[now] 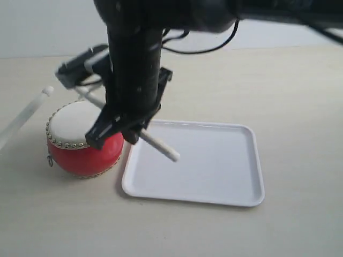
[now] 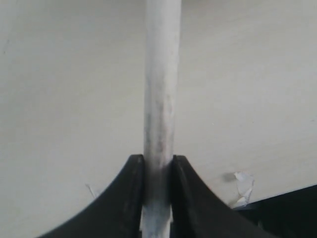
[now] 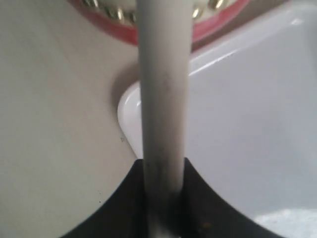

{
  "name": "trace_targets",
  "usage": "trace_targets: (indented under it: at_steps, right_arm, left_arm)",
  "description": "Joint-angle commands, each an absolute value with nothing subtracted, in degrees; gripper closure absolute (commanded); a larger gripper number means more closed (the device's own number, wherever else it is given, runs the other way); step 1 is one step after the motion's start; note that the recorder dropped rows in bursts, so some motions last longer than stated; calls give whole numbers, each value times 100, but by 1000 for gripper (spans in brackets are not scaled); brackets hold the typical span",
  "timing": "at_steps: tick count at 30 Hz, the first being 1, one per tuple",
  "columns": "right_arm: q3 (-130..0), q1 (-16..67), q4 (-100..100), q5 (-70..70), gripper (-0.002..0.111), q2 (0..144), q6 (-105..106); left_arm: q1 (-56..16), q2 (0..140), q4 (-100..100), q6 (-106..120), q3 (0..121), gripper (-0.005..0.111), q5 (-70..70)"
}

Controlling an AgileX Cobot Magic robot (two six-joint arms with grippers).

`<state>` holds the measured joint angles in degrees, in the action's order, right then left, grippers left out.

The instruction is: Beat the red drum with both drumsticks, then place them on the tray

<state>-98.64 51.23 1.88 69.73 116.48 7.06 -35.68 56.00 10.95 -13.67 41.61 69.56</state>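
Glossy red drum (image 1: 86, 158), smooth plastic tray (image 1: 214, 171)

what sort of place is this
Likely a robot lab bench: a plain pale table with a red drum and white tray, and a black robot arm over them gripping a drumstick.

Pale beige tabletop (image 1: 300, 91), plain whitish wall (image 1: 32, 27) behind, one small torn white scrap (image 2: 242, 187) on it.

My left claw (image 2: 158, 163) and right claw (image 3: 163, 166) each pinch one of the drumsticks (image 2: 159, 94); right arm (image 1: 134, 59) points steeply downward.
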Motion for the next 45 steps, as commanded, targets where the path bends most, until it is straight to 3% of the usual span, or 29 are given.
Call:
trace_targets:
  at_steps: [1,13,19,25,36,45]
  right_arm:
    - [-10211,5136,125,6996,108,10874,733]
    - [-9984,5136,136,6996,108,10331,733]
    - [-9072,5136,244,6982,108,11024,888]
    - [-9299,5136,377,6900,108,12173,848]
    - [-10056,5136,389,6996,108,9917,738]
    - [-10004,5136,413,6996,108,9555,738]
  left_arm:
    - [-3611,5729,1312,-876,4422,107,6996]
    - [-3597,7576,1842,-1444,4254,107,6996]
    - [-3597,6322,1647,-1447,4794,107,6996]
    - [-3597,5536,1318,-1076,4829,107,6996]
    - [-3597,6719,1318,-939,3997,107,6971]
    - [-3597,7662,1459,-1291,4064,107,6996]
